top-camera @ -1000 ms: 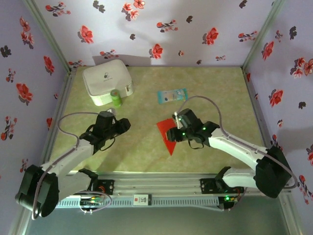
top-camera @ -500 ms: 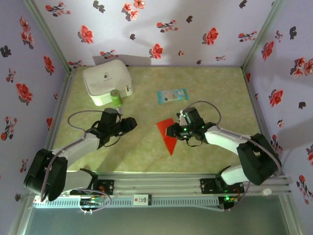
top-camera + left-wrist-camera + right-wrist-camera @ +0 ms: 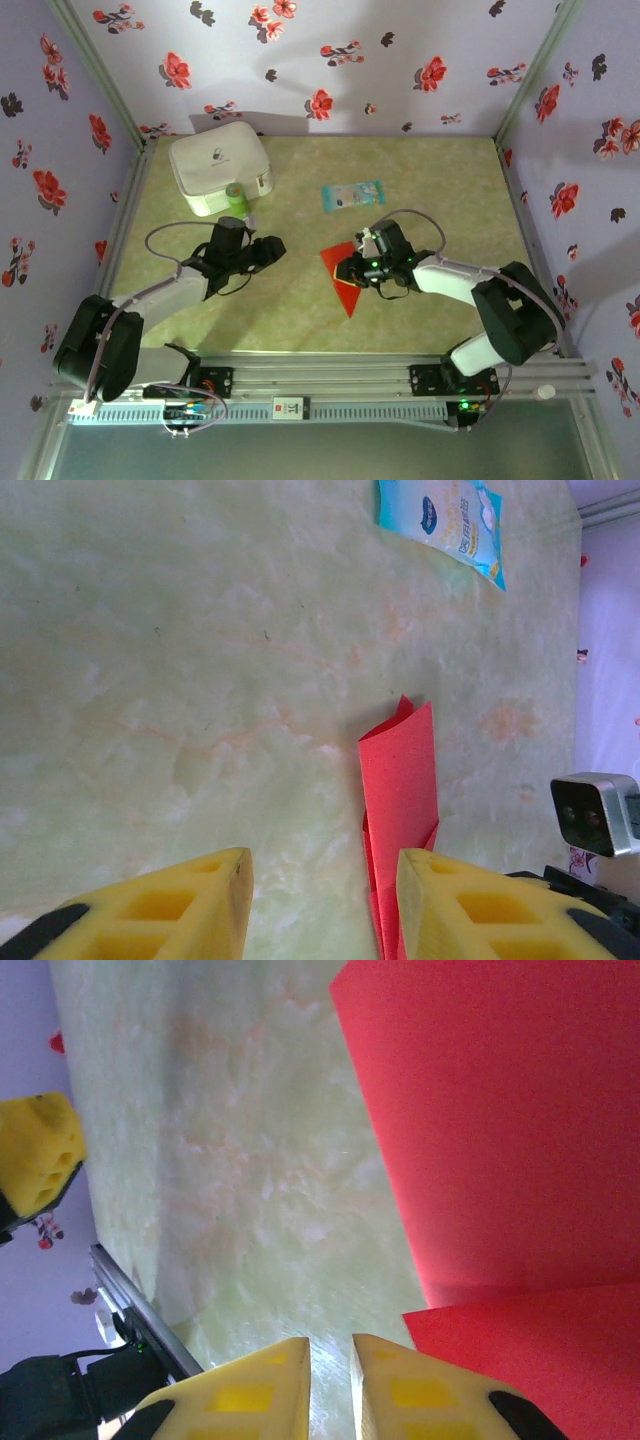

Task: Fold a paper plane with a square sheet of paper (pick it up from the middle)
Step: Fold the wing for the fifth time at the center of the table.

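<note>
Top external: red sheet (image 3: 341, 282) lies part-folded on the table (image 3: 450, 200), no plane yet. Left fingers (image 3: 200, 900) spread, right fingers (image 3: 250, 1385) almost pressed together, empty.

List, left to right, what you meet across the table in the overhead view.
white case → left gripper → red paper

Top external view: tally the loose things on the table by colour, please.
Red: 1, the folded paper
White: 1, the case
Pale blue: 1, the packet
Green: 1, the small cylinder
Total: 4
</note>
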Robot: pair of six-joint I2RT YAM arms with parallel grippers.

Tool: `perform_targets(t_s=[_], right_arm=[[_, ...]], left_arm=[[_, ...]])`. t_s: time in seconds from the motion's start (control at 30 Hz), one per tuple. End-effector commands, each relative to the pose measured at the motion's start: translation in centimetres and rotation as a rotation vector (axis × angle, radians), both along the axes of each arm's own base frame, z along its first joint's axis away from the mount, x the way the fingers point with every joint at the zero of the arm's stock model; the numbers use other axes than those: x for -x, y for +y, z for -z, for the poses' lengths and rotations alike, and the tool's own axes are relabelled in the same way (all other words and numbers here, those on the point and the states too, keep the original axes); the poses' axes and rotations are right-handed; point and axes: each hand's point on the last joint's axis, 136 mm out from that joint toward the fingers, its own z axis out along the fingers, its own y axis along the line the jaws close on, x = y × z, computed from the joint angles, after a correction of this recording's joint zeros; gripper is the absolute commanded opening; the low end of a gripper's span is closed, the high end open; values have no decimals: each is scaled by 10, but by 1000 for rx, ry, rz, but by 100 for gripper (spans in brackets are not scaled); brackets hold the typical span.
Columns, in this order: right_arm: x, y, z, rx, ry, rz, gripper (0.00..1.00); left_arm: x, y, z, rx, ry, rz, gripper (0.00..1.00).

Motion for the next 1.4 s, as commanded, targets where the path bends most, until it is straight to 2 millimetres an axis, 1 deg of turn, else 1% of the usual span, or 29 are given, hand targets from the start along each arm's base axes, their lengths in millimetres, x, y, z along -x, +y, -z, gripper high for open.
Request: perform_targets(t_s=[0.0, 0.17, 0.33, 0.43, 0.53, 0.63, 0.7, 0.77, 0.97, 1.07, 1.17, 1.37], right_arm=[[3, -11, 21, 62, 32, 23, 15], [8, -8, 34, 49, 78, 20, 12], [10, -6, 44, 40, 110, 25, 12], [11, -10, 55, 86, 132, 52, 12], [11, -15, 69, 140, 156, 108, 11], [10, -12, 72, 115, 170, 177, 11], [8, -11, 74, 106, 178, 232, 12], [7, -10, 76, 105, 184, 279, 11], [7, -5, 73, 82, 179, 364, 10], [5, -2, 68, 55, 173, 388, 10], [3, 1, 63, 30, 170, 388, 10], [3, 3, 57, 12, 159, 380, 11]], left_arm=[[-2, -8, -7, 22, -15, 27, 42], [0, -12, -5, 27, -9, 47, 40], [0, -19, -5, 37, -3, 69, 39], [-1, -24, -7, 44, -7, 79, 37], [-6, -31, -9, 63, -15, 81, 33], [-11, -45, -11, 99, -17, 95, 25], [-13, -56, -11, 121, -16, 114, 18], [-16, -67, -9, 134, -12, 132, 14], [-17, -99, 7, 126, 38, 196, 5], [-16, -111, 20, 95, 76, 222, 4], [-17, -125, 29, 82, 94, 246, 3], [-14, -139, 57, 34, 149, 279, 2]])
